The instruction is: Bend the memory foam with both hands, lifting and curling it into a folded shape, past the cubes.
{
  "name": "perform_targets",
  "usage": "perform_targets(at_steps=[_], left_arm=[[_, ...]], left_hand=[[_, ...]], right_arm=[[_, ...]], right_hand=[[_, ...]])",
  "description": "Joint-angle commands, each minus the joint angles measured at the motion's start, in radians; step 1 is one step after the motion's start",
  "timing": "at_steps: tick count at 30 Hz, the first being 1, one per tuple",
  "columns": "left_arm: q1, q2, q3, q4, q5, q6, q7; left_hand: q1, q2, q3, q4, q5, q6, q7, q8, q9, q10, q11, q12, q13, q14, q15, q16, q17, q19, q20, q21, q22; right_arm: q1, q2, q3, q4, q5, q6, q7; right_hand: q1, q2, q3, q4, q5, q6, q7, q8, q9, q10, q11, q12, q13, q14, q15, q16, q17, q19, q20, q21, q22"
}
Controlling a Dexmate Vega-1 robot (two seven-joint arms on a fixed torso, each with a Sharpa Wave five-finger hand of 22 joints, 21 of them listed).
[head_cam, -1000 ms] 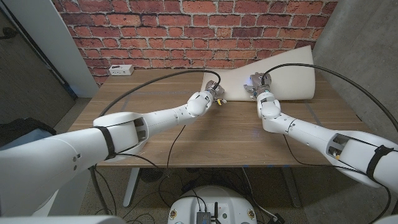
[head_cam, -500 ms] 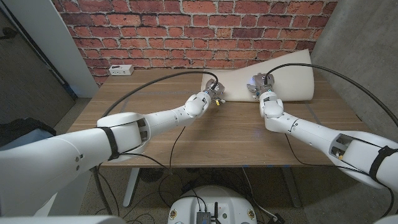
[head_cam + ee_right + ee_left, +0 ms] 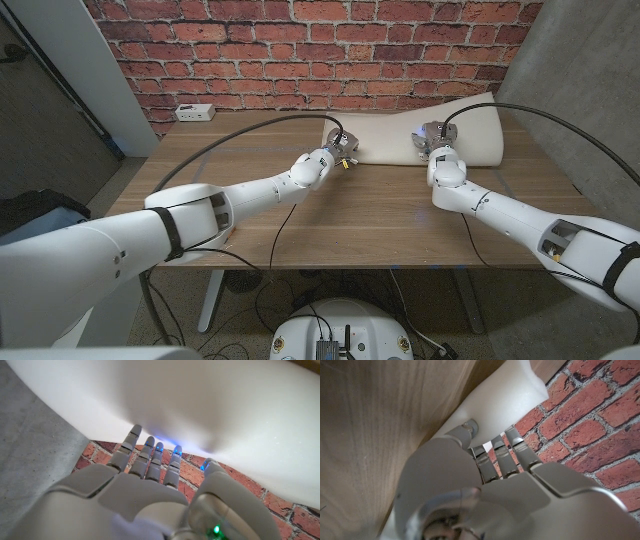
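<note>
The cream memory foam [image 3: 465,130] lies along the back right of the wooden table [image 3: 350,215], its right end still raised a little against the wall. My left hand [image 3: 338,152] is at the foam's left corner; in the left wrist view the thumb lies on the foam [image 3: 500,400] while the fingers [image 3: 496,457] reach past its edge, pinching it. My right hand [image 3: 434,140] is at the foam's raised back edge near its middle. In the right wrist view its fingers [image 3: 150,457] are straight and apart, tips against the foam's surface [image 3: 210,405].
A small white box sits at the table's back left corner. A brick wall [image 3: 300,45] runs right behind the table and a grey wall [image 3: 580,90] closes the right side. Black cables [image 3: 250,125] arc over both arms.
The foam's raised right side has come down partway and is still tilted. My right hand has moved right along it; the left hand has stayed at the left corner.
</note>
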Motion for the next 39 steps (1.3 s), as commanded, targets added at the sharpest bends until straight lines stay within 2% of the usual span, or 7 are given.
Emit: perform_targets(at_steps=[1, 11, 18, 19, 27, 33, 39], left_arm=[[0.042, 0.070, -0.060, -0.117, -0.038, -0.001, -0.002], [0.077, 0.111, -0.103, -0.196, -0.048, 0.011, -0.030], [0.094, 0.118, -0.130, -0.211, -0.063, 0.004, -0.028], [0.096, 0.118, -0.132, -0.213, -0.063, 0.003, -0.028], [0.112, 0.123, -0.148, -0.233, -0.064, 0.008, -0.025], [0.121, 0.126, -0.157, -0.244, -0.063, 0.013, -0.022], [0.124, 0.121, -0.165, -0.244, -0.066, 0.012, -0.017]], left_hand=[[0.006, -0.011, 0.011, -0.004, 0.007, 0.075, 0.042, -0.007, 0.006, 0.014, 0.004, -0.003, 0.003, 0.014, -0.111, -0.007, 0.000, 0.002, -0.011, 0.009, 0.001], [0.006, -0.015, 0.017, -0.009, 0.008, 0.087, 0.049, -0.014, 0.006, 0.022, 0.006, -0.010, 0.003, 0.025, -0.107, -0.011, -0.001, 0.006, -0.016, 0.016, 0.001], [0.007, -0.018, 0.021, -0.012, 0.009, 0.085, 0.051, -0.021, 0.007, 0.022, 0.007, -0.015, 0.003, 0.028, -0.105, -0.015, -0.001, 0.007, -0.017, 0.020, 0.001], [0.008, -0.018, 0.021, -0.012, 0.009, 0.085, 0.052, -0.022, 0.007, 0.021, 0.007, -0.016, 0.003, 0.027, -0.104, -0.015, -0.001, 0.006, -0.017, 0.020, 0.001], [0.008, -0.019, 0.025, -0.013, 0.011, 0.083, 0.055, -0.029, 0.007, 0.022, 0.010, -0.022, 0.004, 0.028, -0.102, -0.018, -0.001, 0.006, -0.018, 0.023, 0.001], [0.008, -0.021, 0.028, -0.014, 0.011, 0.087, 0.059, -0.033, 0.007, 0.025, 0.008, -0.025, 0.004, 0.030, -0.101, -0.020, -0.001, 0.008, -0.019, 0.027, 0.001], [0.008, -0.022, 0.031, -0.014, 0.012, 0.088, 0.058, -0.037, 0.007, 0.028, 0.014, -0.028, 0.004, 0.031, -0.100, -0.022, -0.001, 0.008, -0.021, 0.029, 0.001]], right_arm=[[-0.029, 0.002, 0.062, -0.019, 0.132, -0.121, -0.017], [-0.048, -0.001, 0.107, -0.048, 0.231, -0.167, -0.061], [-0.053, 0.056, 0.172, -0.029, 0.313, -0.274, -0.147], [-0.047, 0.065, 0.170, -0.020, 0.320, -0.295, -0.154], [-0.064, 0.094, 0.226, -0.019, 0.401, -0.363, -0.252], [-0.072, 0.122, 0.289, -0.021, 0.474, -0.441, -0.314], [-0.105, 0.134, 0.345, -0.049, 0.522, -0.468, -0.397]], right_hand=[[-0.024, -0.008, -0.003, 0.016, -0.009, -0.026, 0.004, -0.013, 0.005, -0.008, 0.016, -0.010, 0.004, -0.014, -0.011, 0.004, 0.003, 0.002, 0.005, -0.007, 0.001], [0.002, -0.059, -0.002, -0.030, -0.013, -0.109, 0.022, -0.030, 0.003, -0.057, 0.030, -0.046, 0.004, -0.051, 0.017, -0.017, -0.025, 0.000, 0.033, -0.025, -0.001], [0.006, -0.041, 0.010, -0.034, -0.013, -0.116, 0.032, -0.024, 0.003, -0.049, 0.045, -0.049, 0.004, -0.044, 0.037, -0.013, -0.030, 0.010, 0.045, -0.028, -0.001], [0.016, -0.042, 0.014, -0.043, -0.015, -0.129, 0.037, -0.026, 0.003, -0.057, 0.045, -0.054, 0.004, -0.051, 0.040, -0.016, -0.034, 0.011, 0.047, -0.031, -0.001], [0.039, -0.094, -0.001, -0.103, -0.033, -0.231, 0.048, -0.030, 0.004, -0.164, 0.064, -0.093, 0.006, -0.165, 0.085, -0.036, -0.051, -0.082, 0.092, -0.092, -0.002], [0.036, -0.099, -0.008, -0.113, -0.035, -0.292, 0.057, -0.035, 0.005, -0.221, 0.076, -0.101, 0.007, -0.191, 0.109, -0.031, -0.054, -0.091, 0.096, -0.103, -0.001], [0.071, -0.096, 0.004, -0.145, -0.035, -0.333, 0.058, -0.030, 0.005, -0.264, 0.069, -0.099, 0.007, -0.214, 0.112, -0.030, -0.061, -0.100, 0.097, -0.111, -0.001]])
